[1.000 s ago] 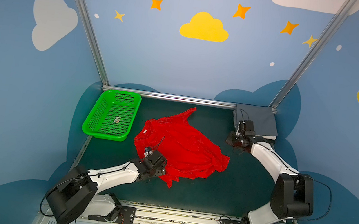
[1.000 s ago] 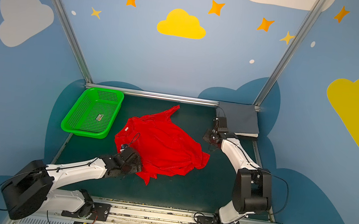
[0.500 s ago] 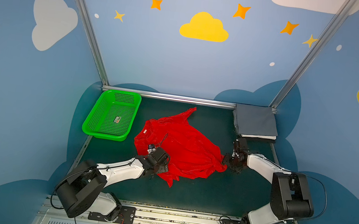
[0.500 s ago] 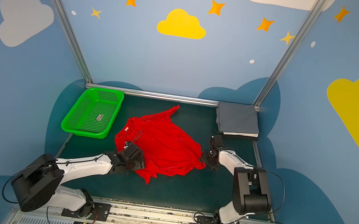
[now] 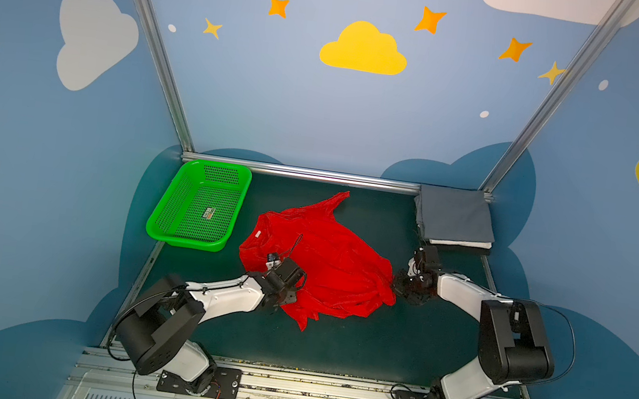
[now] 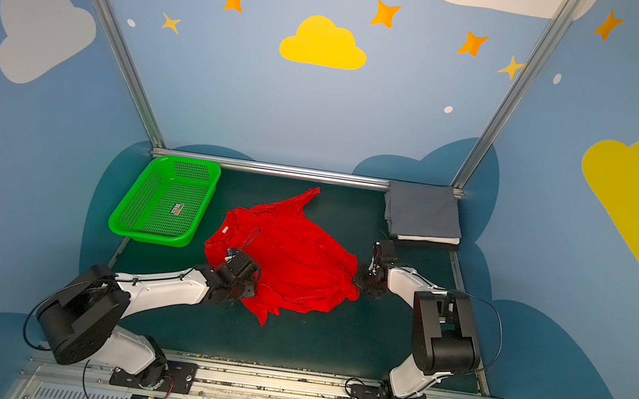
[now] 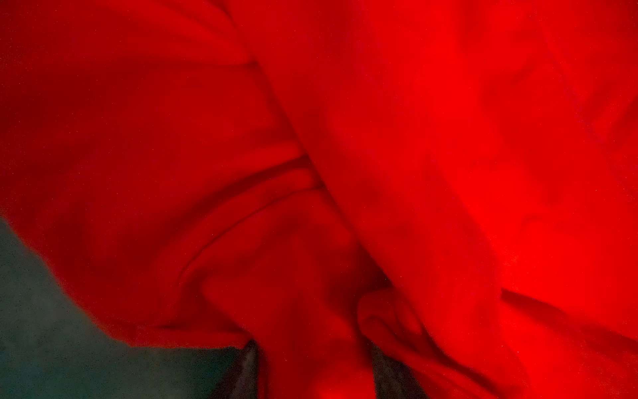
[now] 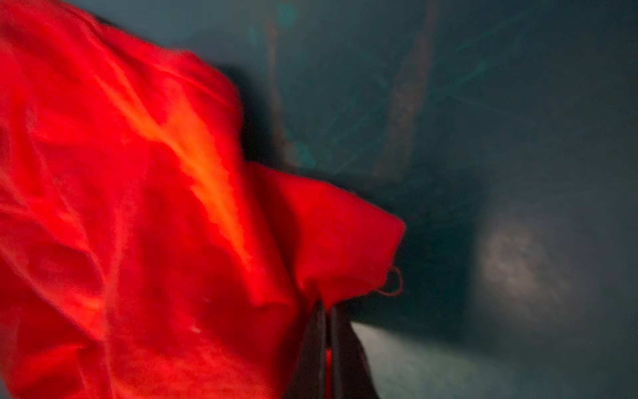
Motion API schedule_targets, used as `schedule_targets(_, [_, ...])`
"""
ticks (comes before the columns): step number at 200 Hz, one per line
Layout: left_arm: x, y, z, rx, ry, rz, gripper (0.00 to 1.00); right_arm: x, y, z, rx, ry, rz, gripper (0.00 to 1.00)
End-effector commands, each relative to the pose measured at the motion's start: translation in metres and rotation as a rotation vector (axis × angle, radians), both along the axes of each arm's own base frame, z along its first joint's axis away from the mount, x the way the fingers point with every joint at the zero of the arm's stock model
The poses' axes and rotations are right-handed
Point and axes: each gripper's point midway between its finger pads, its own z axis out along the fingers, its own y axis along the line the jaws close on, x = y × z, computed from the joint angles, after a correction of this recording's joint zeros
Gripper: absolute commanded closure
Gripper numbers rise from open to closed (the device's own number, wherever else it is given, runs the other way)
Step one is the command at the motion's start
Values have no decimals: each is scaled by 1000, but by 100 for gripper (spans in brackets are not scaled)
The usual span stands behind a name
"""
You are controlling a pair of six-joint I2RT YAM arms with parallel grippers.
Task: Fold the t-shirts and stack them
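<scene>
While the left gripper [image 7: 312, 352] sits half-open over bunched cloth, grip unclear, the right gripper [image 8: 328, 311] has dropped from the grey stack [image 5: 453, 218] and clamped the red t-shirt [image 5: 334, 265] by its edge; green basket [image 5: 186, 241] sits off aside.

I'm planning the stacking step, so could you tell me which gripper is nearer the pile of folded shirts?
Right. The right gripper pinches the red shirt's edge near the pile; the left gripper is at the shirt's opposite side.

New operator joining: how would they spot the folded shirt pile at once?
Find the green table, then follow its back metal rail to the right corner. The folded pile sits there, grey on top with white and black edges beneath. Unlike the crumpled red shirt mid-table, it is neat and square.
</scene>
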Motion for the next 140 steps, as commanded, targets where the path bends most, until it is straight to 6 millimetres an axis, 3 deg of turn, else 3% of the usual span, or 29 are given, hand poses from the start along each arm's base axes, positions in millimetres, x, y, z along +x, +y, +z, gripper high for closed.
schedule_targets(1, [-28,2,-30,-5,156,-34,78,1,-2,4,-26,8,18,100])
schedule_targets(10, [-28,4,-30,5,164,-32,95,6,-5,10,-42,-11,13,100])
schedule_targets(13, [-28,6,-29,9,163,-29,96,8,-6,13,-48,-20,11,100])
schedule_targets(43, [-32,22,-18,58,149,3,96,31,-17,39,-109,-103,-19,100])
schedule_targets(76, [-36,40,1,49,90,59,96,62,-12,64,-114,-179,-13,100])
schedule_targets(140, [-41,72,33,59,-19,147,96,119,-8,75,-189,-251,-7,100])
